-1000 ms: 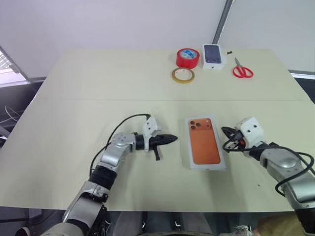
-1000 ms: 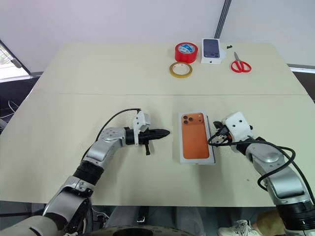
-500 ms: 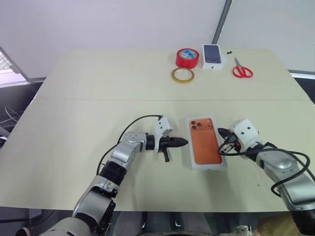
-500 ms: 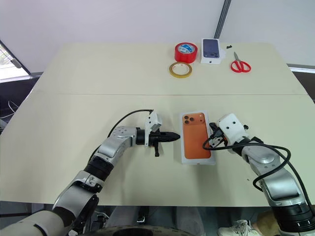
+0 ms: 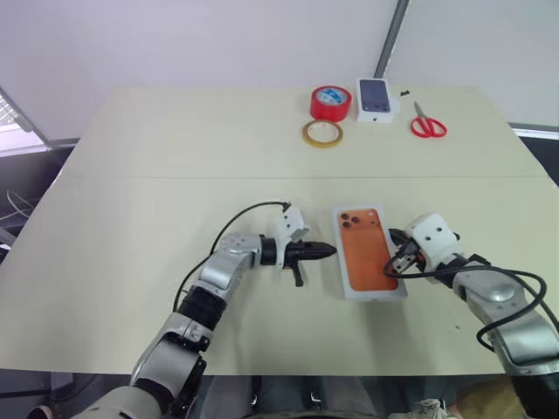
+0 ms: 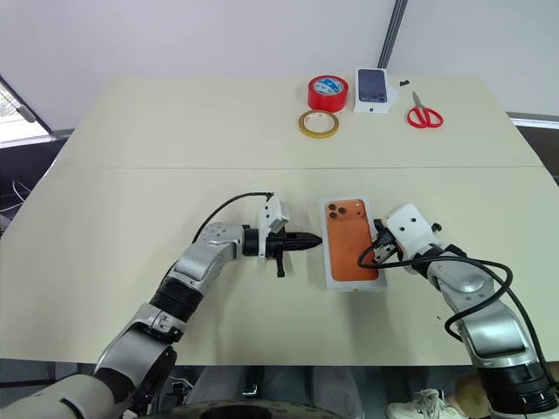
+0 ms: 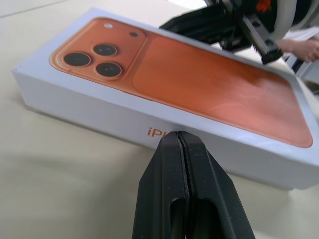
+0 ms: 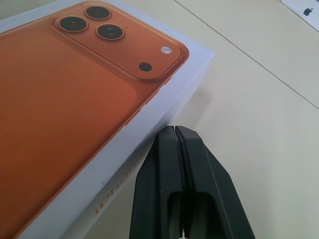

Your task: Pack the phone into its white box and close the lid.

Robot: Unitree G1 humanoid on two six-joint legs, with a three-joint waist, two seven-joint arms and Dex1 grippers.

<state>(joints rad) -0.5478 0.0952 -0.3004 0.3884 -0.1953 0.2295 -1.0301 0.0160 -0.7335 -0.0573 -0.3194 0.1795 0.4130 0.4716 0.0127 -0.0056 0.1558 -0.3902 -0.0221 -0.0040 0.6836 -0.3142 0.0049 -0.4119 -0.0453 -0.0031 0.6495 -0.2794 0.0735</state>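
Note:
The white box (image 5: 377, 294) lies lengthwise on the table in front of me, with a plain side wall (image 7: 89, 107) that carries orange lettering. Its top face shows the orange phone (image 5: 367, 253) from the back, three dark lenses at the far corner, framed in white. That is a print on the lid, not the phone itself. No separate lid lies on the table. My left gripper (image 5: 332, 251) is shut, its tip right at the box's left long wall. My right gripper (image 5: 393, 267) is shut too, its tip at the right long wall.
At the table's far edge stand a red tape roll (image 5: 330, 102), a tan tape ring (image 5: 322, 133), a small white box with a dark phone picture (image 5: 376, 98) and red scissors (image 5: 428, 124). Bare tabletop lies left of the box and in front of it.
Over the second my left gripper slid right, up to the box's left wall, and my right gripper closed in on its right wall. In the last half second hardly anything shifted.

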